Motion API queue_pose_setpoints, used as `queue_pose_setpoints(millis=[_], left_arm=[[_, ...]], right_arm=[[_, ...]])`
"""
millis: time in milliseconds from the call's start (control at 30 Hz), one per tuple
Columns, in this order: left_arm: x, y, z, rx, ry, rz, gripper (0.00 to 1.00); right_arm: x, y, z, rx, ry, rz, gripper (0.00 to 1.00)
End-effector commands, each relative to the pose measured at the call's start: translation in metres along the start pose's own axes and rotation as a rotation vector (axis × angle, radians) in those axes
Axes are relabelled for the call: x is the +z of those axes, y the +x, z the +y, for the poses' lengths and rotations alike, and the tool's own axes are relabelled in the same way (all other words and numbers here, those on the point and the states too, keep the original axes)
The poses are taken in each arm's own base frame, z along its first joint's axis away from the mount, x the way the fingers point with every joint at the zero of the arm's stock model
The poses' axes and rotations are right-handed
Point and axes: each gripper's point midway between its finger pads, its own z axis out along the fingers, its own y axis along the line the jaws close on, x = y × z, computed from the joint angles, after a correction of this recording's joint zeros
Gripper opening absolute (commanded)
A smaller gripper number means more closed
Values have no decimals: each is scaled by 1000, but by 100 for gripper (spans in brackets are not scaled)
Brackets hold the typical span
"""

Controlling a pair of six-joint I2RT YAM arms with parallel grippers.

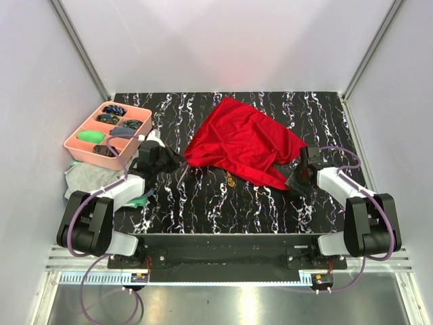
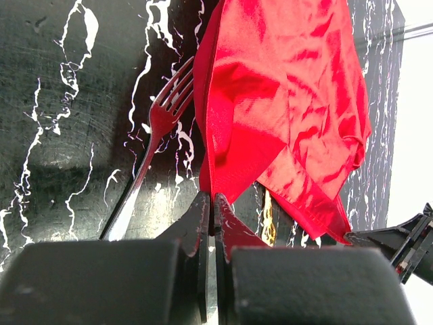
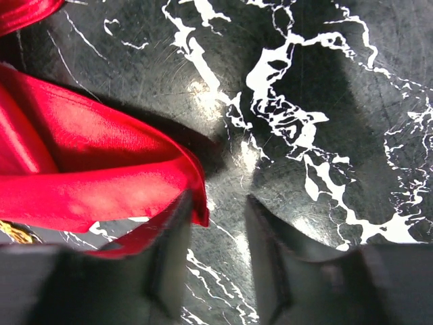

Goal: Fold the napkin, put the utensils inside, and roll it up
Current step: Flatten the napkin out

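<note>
The red napkin (image 1: 240, 141) is soft and floppy, so grab a corner; the left gripper (image 2: 211, 203) pinches one, the right gripper (image 3: 216, 223) gapes.

Count from my remote station, all three views

- I see one red napkin (image 1: 242, 141), a single crumpled cloth
- Utensils: one. One silver fork (image 2: 152, 139), and one gold-coloured cord (image 2: 269, 218) that I can only see in part under the cloth
- One pink tray (image 1: 82, 145) with six compartments
- Inside the tray I count about five small items (image 1: 113, 108); several are dark and I cannot separate them with confidence
- One pile of other cloths (image 1: 88, 178) beside the tray; the number of cloths in it I cannot tell
- Arms: two, each with one gripper
</note>
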Motion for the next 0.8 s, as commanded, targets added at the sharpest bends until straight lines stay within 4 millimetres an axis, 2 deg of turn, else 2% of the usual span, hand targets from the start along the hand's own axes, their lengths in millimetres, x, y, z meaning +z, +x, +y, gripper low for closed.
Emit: queue_pose_setpoints(millis=[0,100,267,433,467,533,567,600,633,667,700,767], left_arm=[[-2,-8,-12,33,55,-18,0],[-1,-8,-13,44,55,-16,0],[0,-10,-14,55,56,-11,0],[-1,-12,-21,73,78,-9,0],[-2,-13,-25,85,96,-6,0],[-4,-26,-42,124,139,-27,0],[-7,-32,-52,139,165,-35,0],[-10,-46,-70,169,197,-57,0],[-14,-55,-81,186,211,-73,0],[-20,-66,-95,204,231,-99,0],[-28,-87,-117,230,255,-149,0],[-42,-110,-147,262,299,-209,0]], right_arm=[[1,-11,3,20,-5,-50,39],[4,-10,5,23,-18,-43,30],[10,-9,9,20,-33,-37,24],[11,-17,20,7,-70,-50,0],[6,-23,25,-4,-87,-67,0],[-11,-38,38,-49,-130,-116,0],[-27,-49,46,-64,-163,-163,0],[-46,-64,55,-98,-182,-211,0],[-60,-78,57,-108,-177,-273,0],[-84,-92,63,-119,-202,-345,0],[-111,-112,74,-144,-224,-425,0],[-155,-139,79,-147,-232,-565,0]])
